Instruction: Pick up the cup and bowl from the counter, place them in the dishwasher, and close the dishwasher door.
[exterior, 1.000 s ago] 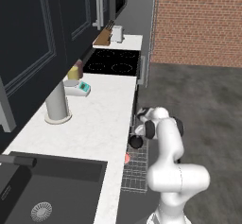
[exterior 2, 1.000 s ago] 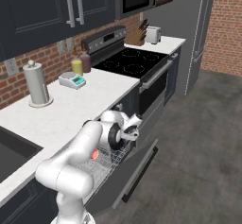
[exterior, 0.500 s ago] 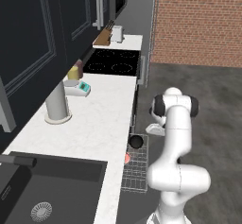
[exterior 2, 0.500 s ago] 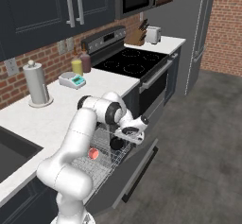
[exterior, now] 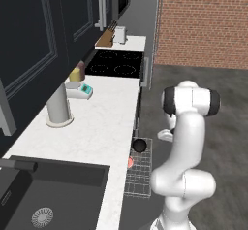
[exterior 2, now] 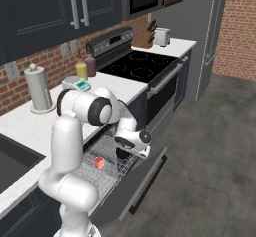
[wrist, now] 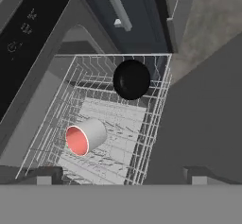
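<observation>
Simulated kitchen: long white speckled counter (exterior: 104, 122) over dark cabinets, red brick wall (exterior: 203, 20) at 1 o'clock in the left base view, grey floor (exterior 2: 210, 146). Black sink (exterior: 53, 190) at 7 o'clock, black cooktop (exterior: 116, 69) at 12.

Counts: one cup, one bowl, one wire rack, one grey cylinder on a round base (exterior: 58, 108), one knife block (exterior 2: 148, 40) with one toaster (exterior 2: 162, 36) beside it, two bottles (exterior 2: 86, 67) at the backsplash.

Dishwasher (exterior 2: 112, 181) is open: rack (wrist: 94, 138) pulled out, dishwasher door (exterior 2: 142, 181) dropped down, not yet shut.

Cup (wrist: 86, 136) lies on its side in the rack, long axis roughly horizontal in the hand view, red-pink mouth pointing to 8–9 o'clock. Sits at 8 o'clock of rack centre.

Bowl (wrist: 132, 79) in the same rack at 12–1 o'clock of the cup, apart from it, near the rack's far edge. Round, so no long axis; can't tell which way it faces.

End effector (exterior 2: 131, 144) hangs over the open dishwasher door, to the right of the rack and bowl, jaws spread wide, gripping nothing.
</observation>
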Available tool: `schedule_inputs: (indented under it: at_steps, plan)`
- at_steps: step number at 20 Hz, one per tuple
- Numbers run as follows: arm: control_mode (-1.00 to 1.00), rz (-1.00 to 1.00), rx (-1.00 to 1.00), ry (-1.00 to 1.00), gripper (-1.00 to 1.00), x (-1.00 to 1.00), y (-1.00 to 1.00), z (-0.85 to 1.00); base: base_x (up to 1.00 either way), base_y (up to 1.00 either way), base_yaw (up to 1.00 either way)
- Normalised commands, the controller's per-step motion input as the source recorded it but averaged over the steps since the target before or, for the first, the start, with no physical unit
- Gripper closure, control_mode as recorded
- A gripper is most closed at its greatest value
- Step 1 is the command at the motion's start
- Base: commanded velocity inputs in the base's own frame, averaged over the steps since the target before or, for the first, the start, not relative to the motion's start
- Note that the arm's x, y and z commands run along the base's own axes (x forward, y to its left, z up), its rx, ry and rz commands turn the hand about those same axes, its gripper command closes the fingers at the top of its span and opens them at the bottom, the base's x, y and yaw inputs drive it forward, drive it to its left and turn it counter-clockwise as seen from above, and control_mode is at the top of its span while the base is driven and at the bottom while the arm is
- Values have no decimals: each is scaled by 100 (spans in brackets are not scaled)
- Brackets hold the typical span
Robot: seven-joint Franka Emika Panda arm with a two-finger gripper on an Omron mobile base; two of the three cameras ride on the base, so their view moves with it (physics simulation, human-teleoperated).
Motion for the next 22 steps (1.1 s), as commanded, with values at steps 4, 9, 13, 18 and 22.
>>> schedule_inputs:
  at_steps: [4,9,13,18,22]
  plan:
    - [-100,-17,0,5,-100,-57,-20,100,0,0,0]
    - [-100,-15,1,16,-100,-50,-39,100,0,0,0]
    - [-100,-9,8,8,-100,-32,-41,76,0,0,0]
    - [-100,0,17,-6,-100,-9,-33,45,0,0,0]
    - [-100,0,21,-3,-100,0,-30,7,0,0,0]
